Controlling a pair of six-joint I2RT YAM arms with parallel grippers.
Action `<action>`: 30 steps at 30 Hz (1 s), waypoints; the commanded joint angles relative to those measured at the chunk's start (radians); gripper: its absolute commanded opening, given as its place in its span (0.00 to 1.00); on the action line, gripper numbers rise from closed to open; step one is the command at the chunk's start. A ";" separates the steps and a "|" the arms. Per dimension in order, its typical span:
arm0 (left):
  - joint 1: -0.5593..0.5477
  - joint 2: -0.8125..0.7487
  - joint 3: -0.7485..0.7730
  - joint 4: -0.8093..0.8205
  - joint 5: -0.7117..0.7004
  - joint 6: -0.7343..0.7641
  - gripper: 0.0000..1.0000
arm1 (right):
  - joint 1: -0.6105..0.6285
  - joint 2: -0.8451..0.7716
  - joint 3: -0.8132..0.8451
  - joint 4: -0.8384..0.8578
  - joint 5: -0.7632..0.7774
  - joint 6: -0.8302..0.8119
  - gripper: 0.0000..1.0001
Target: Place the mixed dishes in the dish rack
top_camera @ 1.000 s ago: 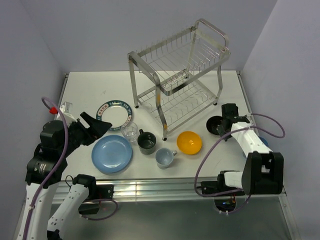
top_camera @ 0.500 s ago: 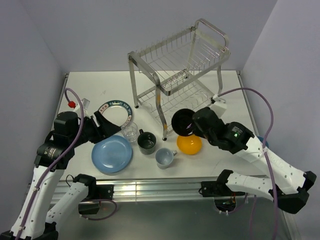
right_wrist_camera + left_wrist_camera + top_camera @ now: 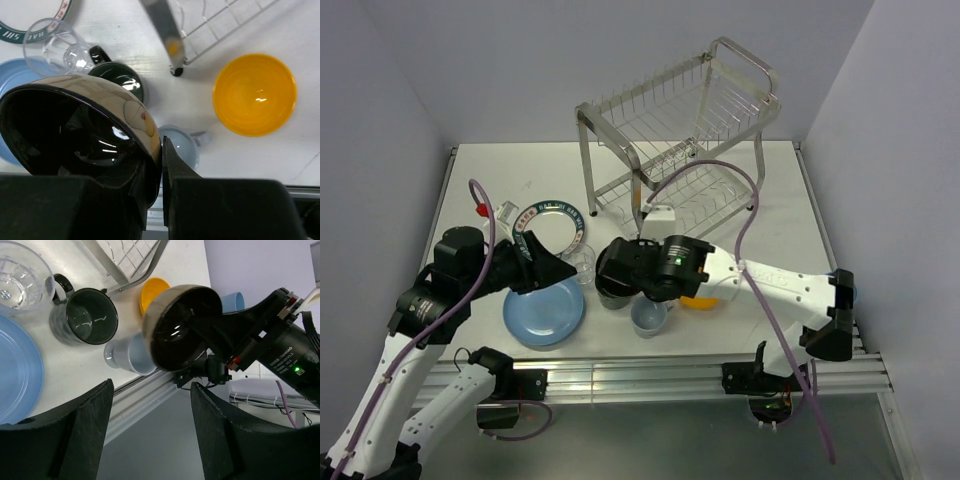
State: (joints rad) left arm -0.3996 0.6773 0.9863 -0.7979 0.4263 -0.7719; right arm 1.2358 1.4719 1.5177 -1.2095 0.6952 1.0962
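We see a white table (image 3: 500,170) with a light blue plate (image 3: 544,310), a white plate (image 3: 552,222) whose dark green rim bears white lettering and a small red patch, an orange bowl (image 3: 255,94) that shades towards yellow, and a clear glass (image 3: 52,45). We also find a dark mug (image 3: 85,322), a pale grey-blue mug (image 3: 127,354) and a blue cup (image 3: 231,301). We note a glossy black bowl (image 3: 75,130) streaked with bright reflections, a silver wire dish rack (image 3: 680,140), and pale lilac walls (image 3: 520,60).
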 commanded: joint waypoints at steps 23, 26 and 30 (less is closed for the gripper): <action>-0.252 0.100 -0.029 0.106 -0.296 -0.066 0.53 | 0.185 0.285 0.567 -0.134 0.078 0.028 0.00; -0.260 0.088 -0.046 0.140 -0.296 -0.070 0.14 | 0.206 0.259 0.541 -0.142 0.089 0.051 0.00; -0.260 0.070 -0.078 0.167 -0.275 -0.067 0.00 | 0.212 0.170 0.422 -0.096 0.086 0.067 0.00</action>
State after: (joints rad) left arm -0.6617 0.7414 0.9321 -0.7124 0.2001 -0.8135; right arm 1.4090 1.7283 1.9816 -1.3666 0.7475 1.1423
